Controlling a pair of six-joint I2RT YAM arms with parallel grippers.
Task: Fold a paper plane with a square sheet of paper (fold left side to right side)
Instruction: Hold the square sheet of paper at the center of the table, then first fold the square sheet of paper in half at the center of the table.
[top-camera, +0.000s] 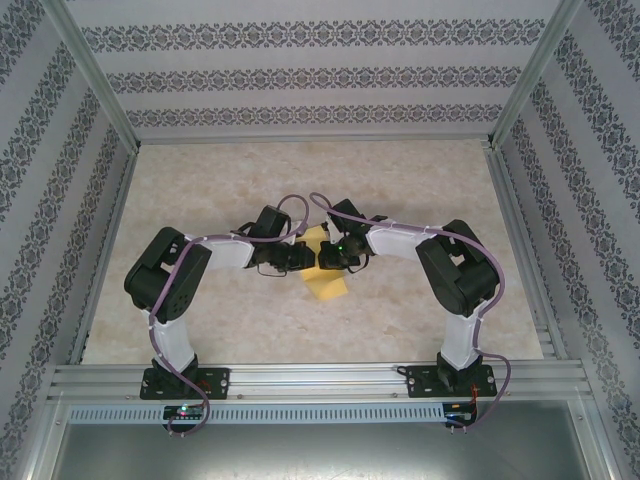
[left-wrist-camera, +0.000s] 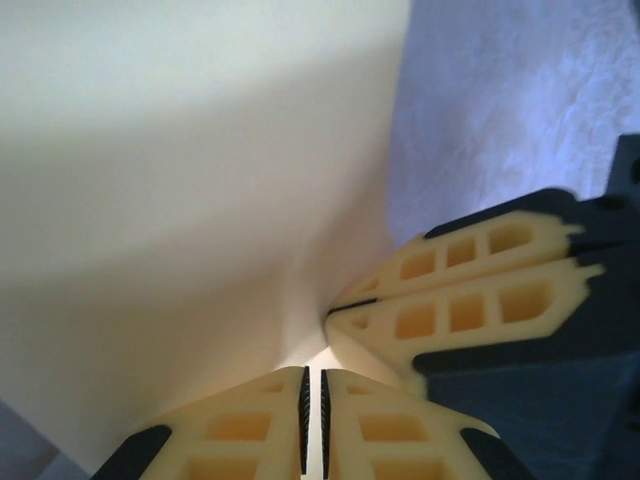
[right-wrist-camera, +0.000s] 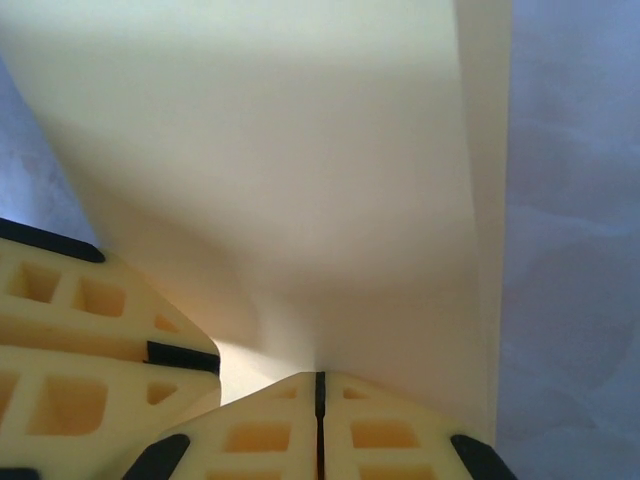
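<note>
One beige marbled desk (top-camera: 420, 320) is seen under a single square sheet of paper (top-camera: 327, 283), which is found near the desk's middle, curved and partly raised. Two arms are bent inward toward the sheet, the left arm (top-camera: 170, 280) and the right arm (top-camera: 455, 270). Two pincers are counted: the left pincer (left-wrist-camera: 312, 385) is slightly open and the right pincer (right-wrist-camera: 320, 380) is clenched on the sheet, tips just beside each other.

The counter (top-camera: 200, 320) is a beige marbled slab, mostly bare. The one thing lying on it is the yellow square sheet of paper (top-camera: 327, 283), around the middle, with its near end down on the surface.
</note>
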